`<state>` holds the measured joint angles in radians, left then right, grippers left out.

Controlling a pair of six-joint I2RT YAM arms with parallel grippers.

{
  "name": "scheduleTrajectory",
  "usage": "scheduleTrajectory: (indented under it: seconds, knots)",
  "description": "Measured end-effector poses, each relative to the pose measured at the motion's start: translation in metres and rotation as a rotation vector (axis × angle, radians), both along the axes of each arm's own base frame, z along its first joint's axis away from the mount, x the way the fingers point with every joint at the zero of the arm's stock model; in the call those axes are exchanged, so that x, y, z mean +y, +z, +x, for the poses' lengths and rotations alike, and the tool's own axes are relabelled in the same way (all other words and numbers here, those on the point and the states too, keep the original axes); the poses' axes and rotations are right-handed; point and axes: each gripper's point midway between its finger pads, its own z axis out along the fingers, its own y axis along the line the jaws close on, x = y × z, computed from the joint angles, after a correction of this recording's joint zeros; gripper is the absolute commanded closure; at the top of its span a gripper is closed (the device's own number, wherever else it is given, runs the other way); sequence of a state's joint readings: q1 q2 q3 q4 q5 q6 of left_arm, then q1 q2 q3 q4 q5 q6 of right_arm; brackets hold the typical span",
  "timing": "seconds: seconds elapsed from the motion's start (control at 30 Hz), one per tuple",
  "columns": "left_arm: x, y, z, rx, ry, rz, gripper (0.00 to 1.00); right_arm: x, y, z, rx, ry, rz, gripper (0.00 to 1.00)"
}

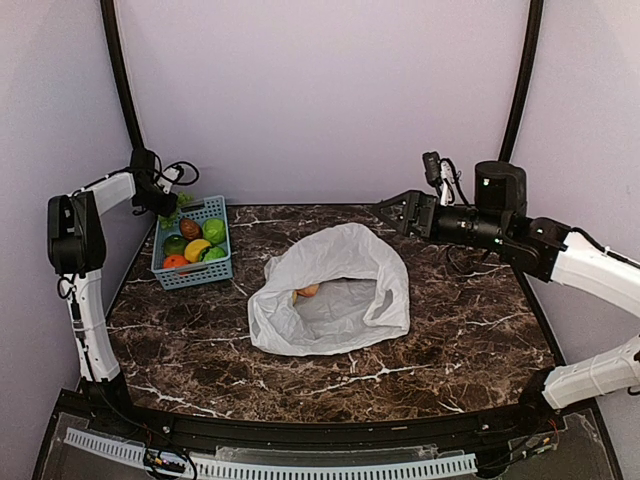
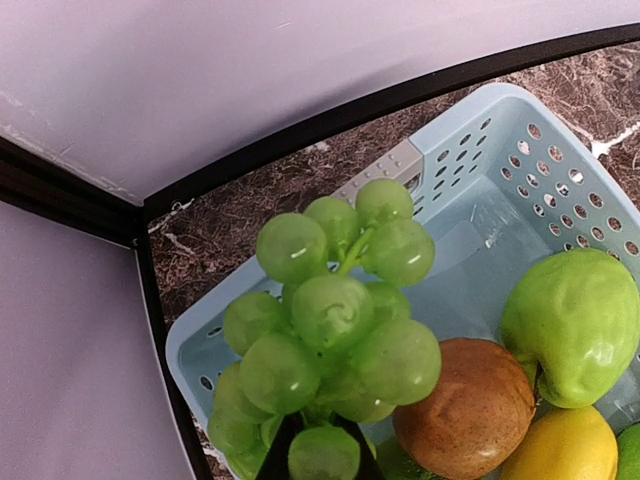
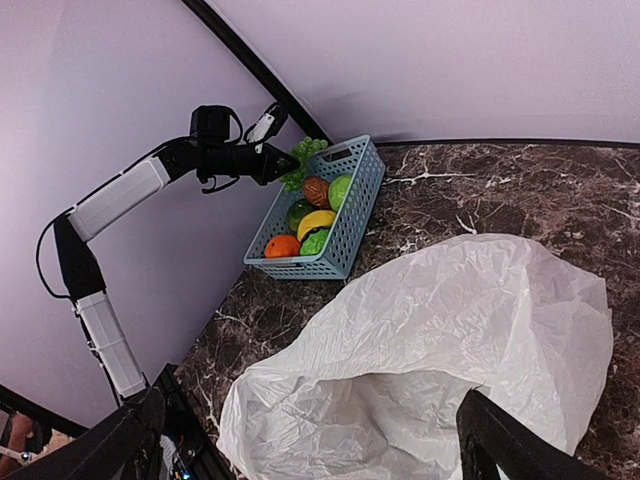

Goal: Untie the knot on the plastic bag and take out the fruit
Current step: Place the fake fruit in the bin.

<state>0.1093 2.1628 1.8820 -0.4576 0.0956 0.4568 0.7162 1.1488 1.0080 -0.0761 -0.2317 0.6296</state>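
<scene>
One grape bunch (image 2: 330,330), in left end effector (image 2: 318,452)

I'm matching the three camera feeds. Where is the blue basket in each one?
Top external: blue basket at the far left of the table.
Left wrist: basket fills the lower right.
Right wrist: basket upper centre-left, beyond the plastic bag.
Shared landmark: green grapes in the left end effector at its back corner.
</scene>
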Motion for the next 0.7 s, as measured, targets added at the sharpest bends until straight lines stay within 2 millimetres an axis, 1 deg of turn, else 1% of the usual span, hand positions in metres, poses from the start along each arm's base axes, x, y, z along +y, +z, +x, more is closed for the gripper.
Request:
scheduleTrajectory:
  seconds: [0.03, 0.07, 0.1, 0.13, 0.2, 0.37, 0.43, 0.6, 0.7]
  knots:
    - [0.001, -0.002, 0.0, 0.006, 0.002, 0.002, 0.85, 0.0, -0.001, 0.0, 0.002, 0.0, -0.001, 0.01]
    - [0.001, -0.005, -0.001, 0.013, 0.003, 0.003, 0.78, 0.0, -0.001, 0.001, 0.004, 0.0, -0.002, 0.01]
    - [0.001, -0.007, -0.001, 0.019, 0.004, 0.003, 0.75, 0.0, -0.002, 0.002, 0.005, -0.001, -0.003, 0.01]
    - [0.001, -0.01, -0.002, 0.026, 0.005, 0.002, 0.69, 0.0, -0.003, 0.002, 0.007, -0.002, -0.004, 0.01]
    - [0.001, -0.012, -0.002, 0.031, 0.005, 0.003, 0.63, 0.0, -0.004, 0.003, 0.01, -0.001, -0.005, 0.01]
    - [0.001, -0.011, -0.001, 0.03, 0.015, -0.005, 0.57, -0.002, -0.005, 0.005, 0.012, -0.004, -0.006, 0.01]
    - [0.001, -0.007, 0.0, 0.025, 0.018, -0.007, 0.52, -0.002, -0.005, 0.005, 0.013, -0.004, -0.005, 0.01]
    - [0.002, 0.001, 0.001, 0.017, 0.026, -0.011, 0.46, -0.003, -0.004, 0.007, 0.012, -0.006, -0.004, 0.01]
    - [0.002, 0.007, 0.002, 0.015, 0.034, -0.017, 0.41, -0.004, -0.004, 0.007, 0.009, -0.005, -0.005, 0.01]
